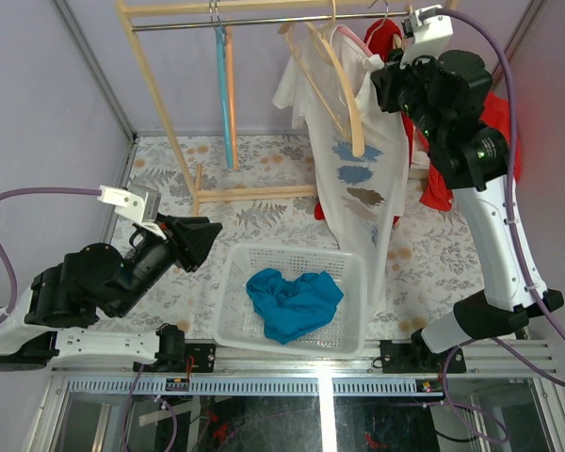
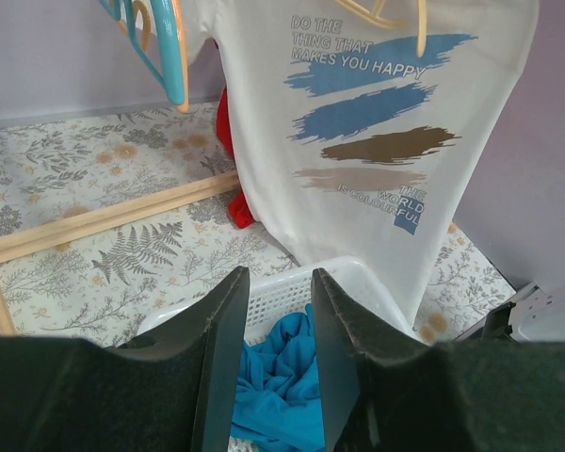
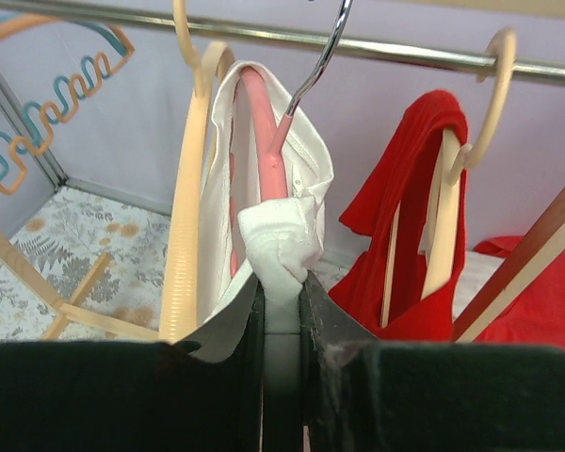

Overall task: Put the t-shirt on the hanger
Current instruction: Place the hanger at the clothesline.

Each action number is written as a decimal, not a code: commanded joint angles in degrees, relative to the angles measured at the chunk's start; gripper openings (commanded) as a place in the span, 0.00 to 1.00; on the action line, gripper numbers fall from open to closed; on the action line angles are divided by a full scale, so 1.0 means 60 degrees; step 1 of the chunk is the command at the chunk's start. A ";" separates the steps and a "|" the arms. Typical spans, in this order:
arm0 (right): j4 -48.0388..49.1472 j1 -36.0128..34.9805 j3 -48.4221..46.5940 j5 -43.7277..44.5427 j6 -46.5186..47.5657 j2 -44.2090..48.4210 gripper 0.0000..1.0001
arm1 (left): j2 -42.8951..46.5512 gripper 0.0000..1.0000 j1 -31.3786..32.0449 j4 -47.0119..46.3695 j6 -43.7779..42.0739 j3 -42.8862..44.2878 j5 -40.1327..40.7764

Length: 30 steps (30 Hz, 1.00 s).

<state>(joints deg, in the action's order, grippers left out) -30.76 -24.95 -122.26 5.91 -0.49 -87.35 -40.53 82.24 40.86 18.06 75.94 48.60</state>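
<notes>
White short-sleeved cotton t-shirt (image 1: 358,160), printed with blue and brown brush strokes and lettering: hangs full length from the rail at far right of centre, its hem falling beside the right wall of the basket. Pale pink plastic hanger (image 3: 259,132) with metal wire hook (image 3: 320,56): its neck sits inside the t-shirt's collar, and the hook rises past the rail out of view. Right gripper (image 3: 282,282): raised to the rail, jaws pressed together on a bunched fold of the t-shirt just below the pink neck. Thick beige ribbed hanger (image 3: 184,235): just left of the t-shirt, touching its fabric. Bright red garments (image 3: 414,188): on a further beige hanger to the right. Metal rail (image 3: 405,52) on a pale wooden rack. Light blue hanger (image 1: 226,85): far left on the rail, well apart. Left gripper (image 2: 273,320): raised at near left, jaws partly spread with nothing between them, pointed toward the basket. White perforated plastic basket (image 1: 231,282): near centre, holding a crumpled blue cloth (image 1: 292,301). Floral-patterned table cover (image 1: 273,160) beneath everything.
</notes>
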 commanded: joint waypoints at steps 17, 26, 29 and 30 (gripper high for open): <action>0.1693 0.0265 -0.1584 0.0052 0.0077 -0.0864 0.00 | -0.0606 0.32 0.0002 0.0111 0.0021 0.0536 0.0056; 0.3007 0.0394 -0.0006 -0.0126 0.0174 0.0173 0.00 | -0.0754 0.32 0.0006 0.0137 0.0019 0.0557 0.0142; 0.3292 0.0454 0.0297 -0.0089 0.0235 0.0468 0.00 | -0.0862 0.32 0.0001 0.0181 0.0035 0.0624 0.0133; 0.3120 0.0473 0.0076 -0.0104 0.0284 0.0353 0.00 | -0.0906 0.32 -0.0001 0.0195 0.0036 0.0672 0.0133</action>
<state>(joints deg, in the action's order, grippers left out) -23.57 -23.09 -119.61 4.97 0.43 -88.58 -45.06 82.26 42.39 18.15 78.04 48.62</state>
